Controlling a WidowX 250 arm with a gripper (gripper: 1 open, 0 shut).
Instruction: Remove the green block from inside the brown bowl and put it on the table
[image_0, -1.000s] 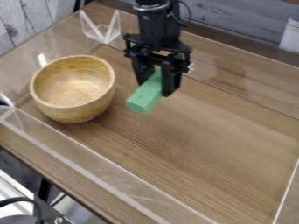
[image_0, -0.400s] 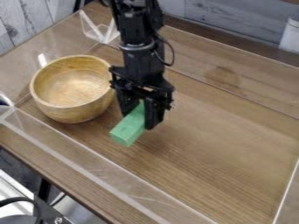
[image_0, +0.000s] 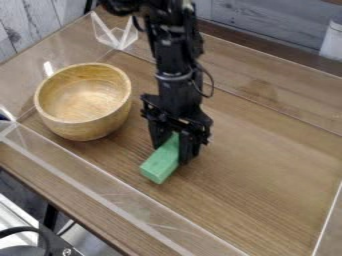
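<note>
Here my end effector (image_0: 175, 143) was clamped shut on the green block (image_0: 163, 162), pointing straight down, the block's lower end low over the tabletop (image_0: 254, 160), right of the brown bowl (image_0: 83, 100).

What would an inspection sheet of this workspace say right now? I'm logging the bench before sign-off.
Surface: wood-grain table edged with low clear acrylic walls.
Job's things: green block out of the brown bowl, tilted, lower end at the tabletop; bowl looks empty.
Clutter: nothing seen.
Grippers: gripper pointing down, shut on the green block's upper end.
Cables: dark cable loop below the table's near-left corner.
Surroundings: pale plank wall behind the table.
</note>
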